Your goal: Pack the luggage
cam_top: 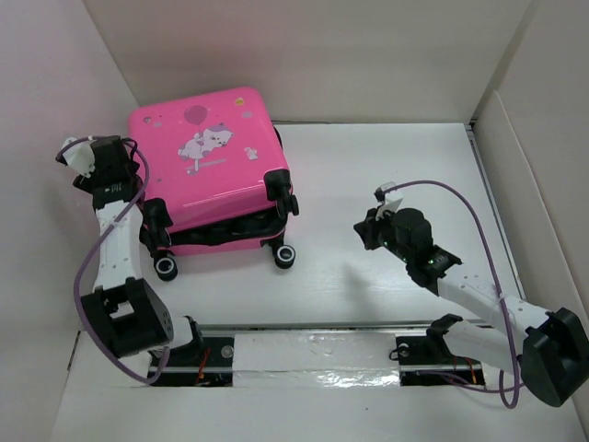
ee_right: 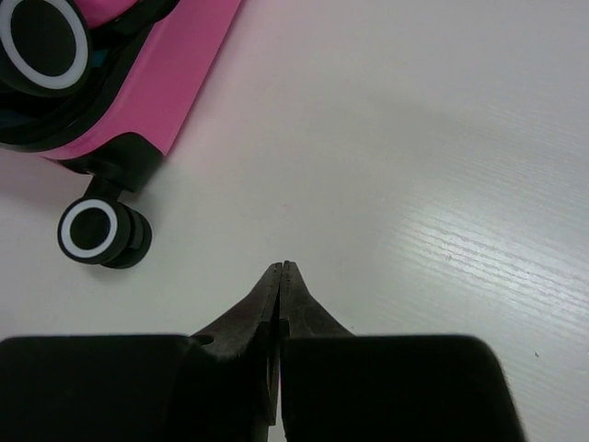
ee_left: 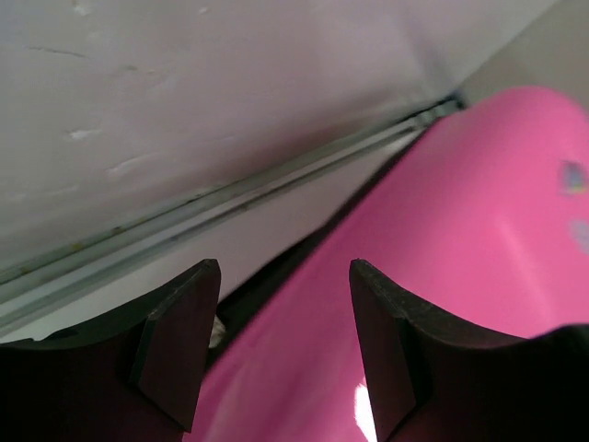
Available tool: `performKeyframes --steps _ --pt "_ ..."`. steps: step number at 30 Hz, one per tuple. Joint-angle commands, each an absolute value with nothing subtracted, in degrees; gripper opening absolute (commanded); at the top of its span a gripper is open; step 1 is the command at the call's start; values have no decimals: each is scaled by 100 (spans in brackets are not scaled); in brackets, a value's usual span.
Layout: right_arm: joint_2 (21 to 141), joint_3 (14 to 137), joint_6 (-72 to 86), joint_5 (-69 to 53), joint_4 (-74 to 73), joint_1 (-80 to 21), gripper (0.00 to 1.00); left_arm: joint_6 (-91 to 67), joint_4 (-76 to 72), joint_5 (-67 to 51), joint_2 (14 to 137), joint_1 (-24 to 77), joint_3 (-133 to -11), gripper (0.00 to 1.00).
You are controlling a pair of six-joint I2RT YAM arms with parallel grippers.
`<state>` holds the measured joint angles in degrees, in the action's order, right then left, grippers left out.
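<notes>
The pink luggage lies flat at the back left of the table, sticker side up, wheels towards me. Its lid rests down with a dark gap along the front edge. My left gripper is at the luggage's left edge; in the left wrist view it is open, with the pink shell below and between the fingers, gripping nothing. My right gripper is shut and empty over bare table, right of the luggage. In the right wrist view it points towards a wheel and the pink shell.
White walls enclose the table at the back and both sides, and the left wall stands close beside the left gripper. A taped strip runs along the near edge between the arm bases.
</notes>
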<state>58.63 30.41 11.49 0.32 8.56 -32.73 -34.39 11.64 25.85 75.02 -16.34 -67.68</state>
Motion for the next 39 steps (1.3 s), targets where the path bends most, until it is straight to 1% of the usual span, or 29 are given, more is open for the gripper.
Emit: performKeyframes --steps 1,5,9,11,12,13,15,19,20,23,24,26,27,29,30,33,34,36,37,38,39 --pt "5696 3234 1028 149 1178 -3349 3 -3174 1275 2513 7812 -1880 -6935 55" --pt "5529 3217 1037 167 1134 -3349 3 -3024 1310 2374 8270 -1881 -6865 57" --pt "5327 3173 1063 228 1134 -3349 3 -3189 1327 1488 8753 -1881 -6610 57" --pt "5248 3155 1072 246 1108 -3349 4 -3304 1056 1363 8772 -1461 -6111 57" --pt "5169 3138 1081 281 1099 -3349 4 -3496 898 1449 8763 -1250 -5969 57" --pt "5124 3129 1081 351 1107 -3349 4 -3568 792 1520 8667 -778 -5837 57" --pt "4993 3111 1099 422 1055 -3349 4 -3822 616 1652 8544 -327 -5503 57" --pt "4756 3094 1142 939 888 -3349 4 -4639 -147 1468 7720 710 -4537 56" --pt "4703 3094 1143 1019 853 -3349 4 -4893 -306 1503 7569 1269 -4178 56" --pt "4457 3120 1178 1221 633 -3349 7 -5385 -632 1687 7269 1993 -3781 56" --pt "4386 3111 1195 1256 563 -3349 8 -5501 -642 1775 7242 2465 -3736 56" --pt "4202 3076 1213 1432 519 -3349 9 -5738 -703 1906 7172 3038 -3700 56" --pt "4166 3076 1239 1476 449 -3349 14 -5844 -573 2142 7137 3572 -3744 56" --pt "4131 3146 1257 1582 326 -3287 21 -5950 -492 2415 6909 4041 -3814 57" --pt "4096 3164 1283 1599 203 -3226 29 -5968 -336 2800 6795 4200 -3928 57" --pt "3965 3217 1362 1749 0 -3226 41 -5828 -176 3329 6224 4298 -4183 63" --pt "3920 3217 1388 1845 -165 -3226 44 -5497 -237 3453 5936 4298 -4244 68" --pt "3841 3156 1450 1951 -202 -3103 47 -5204 -499 3743 5758 4132 -4464 72" --pt "3815 3138 1485 2012 -202 -3050 47 -4951 -623 3675 5731 3948 -4561 77" --pt "3841 3129 1511 2013 -193 -2928 47 -4879 -720 3535 5783 3389 -4779 78" --pt "3876 3129 1555 1978 -150 -2848 33 -4826 -999 3046 5862 3044 -4877 79"
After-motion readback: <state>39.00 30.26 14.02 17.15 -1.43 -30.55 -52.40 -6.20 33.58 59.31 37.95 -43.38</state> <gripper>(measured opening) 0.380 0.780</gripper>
